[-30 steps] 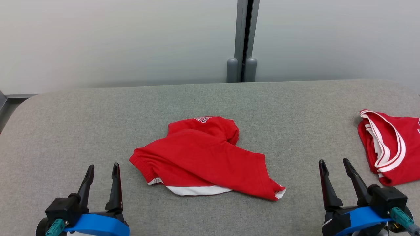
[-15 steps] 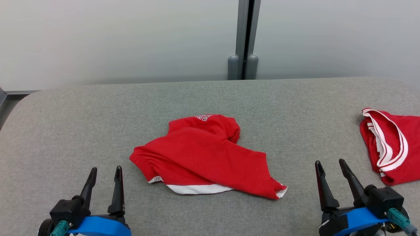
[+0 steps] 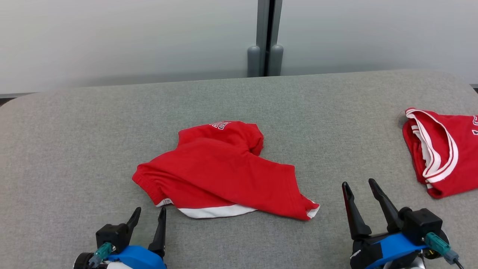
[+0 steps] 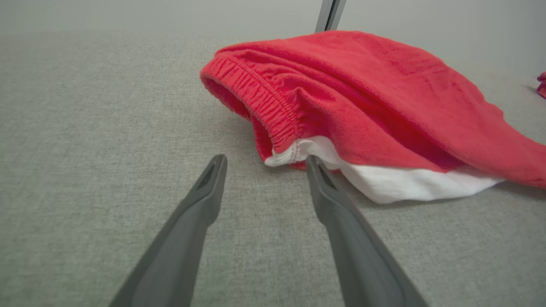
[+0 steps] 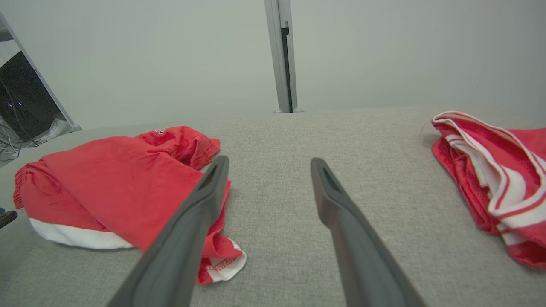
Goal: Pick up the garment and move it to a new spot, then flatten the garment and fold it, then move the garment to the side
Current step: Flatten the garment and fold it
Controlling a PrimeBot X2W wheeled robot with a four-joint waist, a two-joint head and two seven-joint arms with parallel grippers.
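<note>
Garment (image 3: 224, 168), red, with a gathered elastic band and white lining peeking out beneath, lies crumpled about the middle of the grey fabric-covered table (image 3: 74, 142), somewhat closer to the near edge than to the far one. Its elastic band end points toward the left edge, and a corner with white trim reaches toward the near right corner. Some white lettering shows on the fold nearest the far edge.

Left tool (image 3: 151, 210) sits low at the near edge, left of the middle, its two dark fingers spread wide with nothing between them. In the left wrist view the tip of one finger (image 4: 341, 221) is right at the white lining below the elastic band; whether it touches the cloth cannot be told. The other finger is over bare table.

Right tool (image 3: 357, 183) stands at the near edge toward the right, fingers wide apart and empty, over bare table. It is between the garment and a second red piece (image 3: 440, 157) with white stripes, clear of both. That piece lies bundled at the right edge, well apart from the garment.

Beyond the far edge is a pale wall (image 3: 112, 37) with a grey post (image 3: 265, 37)
</note>
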